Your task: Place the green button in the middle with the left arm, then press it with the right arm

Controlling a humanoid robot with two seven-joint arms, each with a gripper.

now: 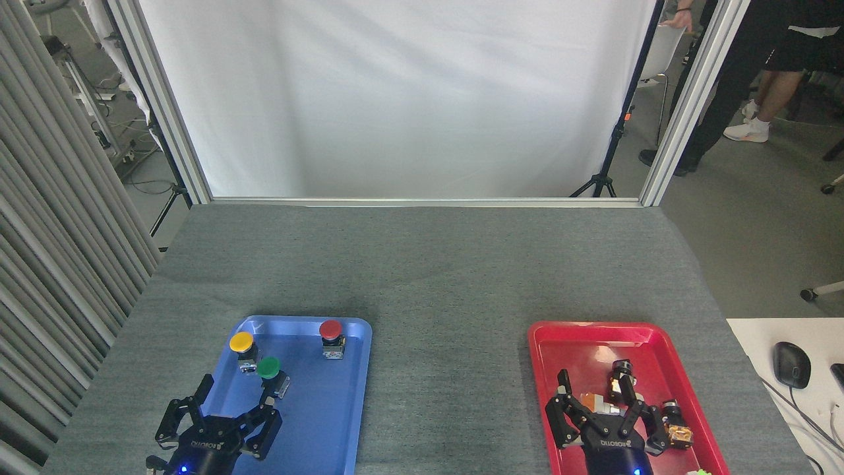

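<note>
While I watch through the head view, my left gripper sits low over the near end of the blue tray, its 2 fingers spread apart and holding nothing. Just beyond its fingertips, slightly to the right of its middle, stands the green button, tilted a little, inside the tray; the nearest fingertip comes close to the button's base, but I cannot tell whether they touch. Further out and straight ahead of the gripper is the yellow button, just beside the green one. Well off to the right of the fingers, near the tray's far rim, stands the red button.

To the right of this gripper lies the middle, bare grey tabletop between the 2 trays.

My right gripper hangs over the red tray, its 2 fingers also splayed open and empty. Several small parts lie in that tray around and behind its fingers; some are partly hidden. Far beyond both grippers a white backdrop closes off the table's end.
</note>
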